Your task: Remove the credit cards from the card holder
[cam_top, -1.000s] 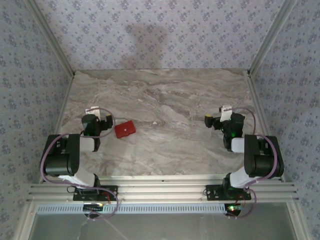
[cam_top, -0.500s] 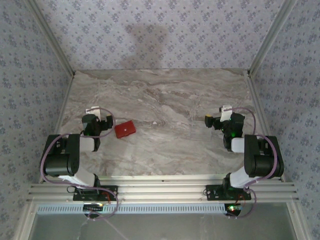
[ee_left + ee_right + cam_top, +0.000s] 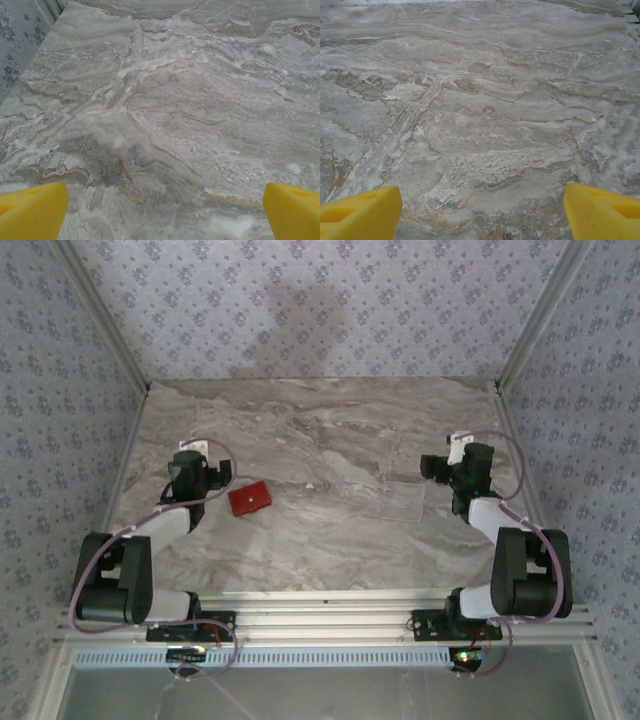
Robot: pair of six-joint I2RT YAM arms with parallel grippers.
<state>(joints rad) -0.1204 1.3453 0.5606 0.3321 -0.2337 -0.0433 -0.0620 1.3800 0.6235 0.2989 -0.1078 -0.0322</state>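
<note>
My left jaws stand spread wide, their yellow pads [image 3: 32,210] at the two lower corners of the wrist view with nothing but bare marble between them. My right jaws are spread too, pads [image 3: 360,212] far apart over bare stone, holding nothing.

From above, the card holder [image 3: 250,500] lies flat on the left half of the tabletop [image 3: 340,430], turned a little askew. It sits near my left jaws, just to their right and slightly closer to my bases, not touching them. My right jaws are well apart from it, across the tabletop.

The holder looks closed, and I cannot see the credit cards; I judge they are still inside. I expect the holder to be light, thin and somewhat soft, so it will likely skate on this smooth stone if nudged from one side. Lying so flat, it gives little to pinch except an edge. My best hold is probably across a short edge or a corner with one pair of jaws. The other pair can then draw each stiff, slick card out by whatever edge shows.
</note>
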